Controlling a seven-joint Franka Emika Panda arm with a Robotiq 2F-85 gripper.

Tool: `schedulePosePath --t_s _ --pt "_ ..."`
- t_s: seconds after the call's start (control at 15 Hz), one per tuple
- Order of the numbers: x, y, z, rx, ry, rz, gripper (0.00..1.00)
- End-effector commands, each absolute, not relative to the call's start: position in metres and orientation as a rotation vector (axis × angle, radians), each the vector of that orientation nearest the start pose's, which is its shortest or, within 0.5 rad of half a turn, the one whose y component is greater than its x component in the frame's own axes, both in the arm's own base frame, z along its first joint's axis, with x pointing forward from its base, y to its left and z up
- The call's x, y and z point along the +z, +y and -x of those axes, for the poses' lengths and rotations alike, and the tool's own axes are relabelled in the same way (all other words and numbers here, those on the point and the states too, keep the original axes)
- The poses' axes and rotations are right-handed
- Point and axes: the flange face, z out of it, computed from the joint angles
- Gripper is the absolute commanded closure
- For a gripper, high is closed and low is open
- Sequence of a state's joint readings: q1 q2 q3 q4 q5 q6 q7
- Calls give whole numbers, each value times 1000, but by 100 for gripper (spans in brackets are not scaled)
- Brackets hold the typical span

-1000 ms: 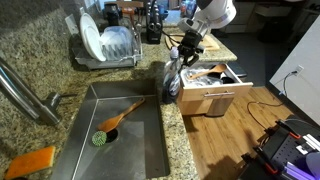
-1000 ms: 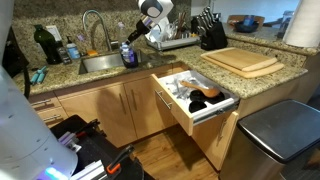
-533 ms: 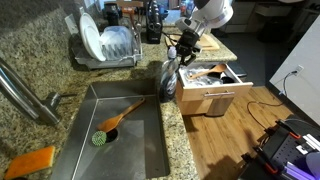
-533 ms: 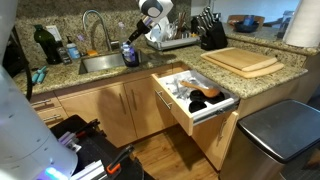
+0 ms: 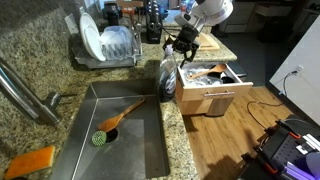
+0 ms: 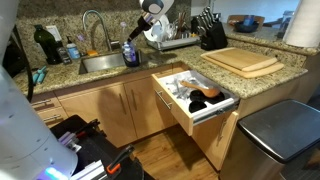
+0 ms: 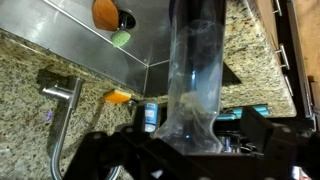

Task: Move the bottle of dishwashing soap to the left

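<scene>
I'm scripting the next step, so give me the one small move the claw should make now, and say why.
Probably a slight straight lift before any sideways travel, as the claw is open and not gripping the bottle. The claw sits at the top of the bottle, which stands upright on the narrow counter between sink and open drawer; dragging might tip it into either.

Bottle of dishwashing soap (image 6: 129,55) beside sink (image 6: 98,63)
</scene>
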State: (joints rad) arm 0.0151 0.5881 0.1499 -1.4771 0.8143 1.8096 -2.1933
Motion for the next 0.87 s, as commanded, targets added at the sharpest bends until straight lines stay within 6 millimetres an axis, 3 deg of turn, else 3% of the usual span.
schedulePosePath --t_s 0.0,0.13,0.27,0.33,0.47,0.6,0.67,0.8 --pt "344 144 -678 -710 -2034 1257 0" --pt "344 120 -665 -527 -2075 1325 0" --pt "355 80 -649 -377 -2108 1380 0" --pt "369 53 -641 -304 -2120 1426 0" --pt "399 19 -634 -168 -2162 1512 0" --pt "442 -12 -620 -46 -2205 1601 0" --pt "408 2 -642 -128 -2182 1534 0" --pt "444 -15 -629 -89 -2205 1586 0"
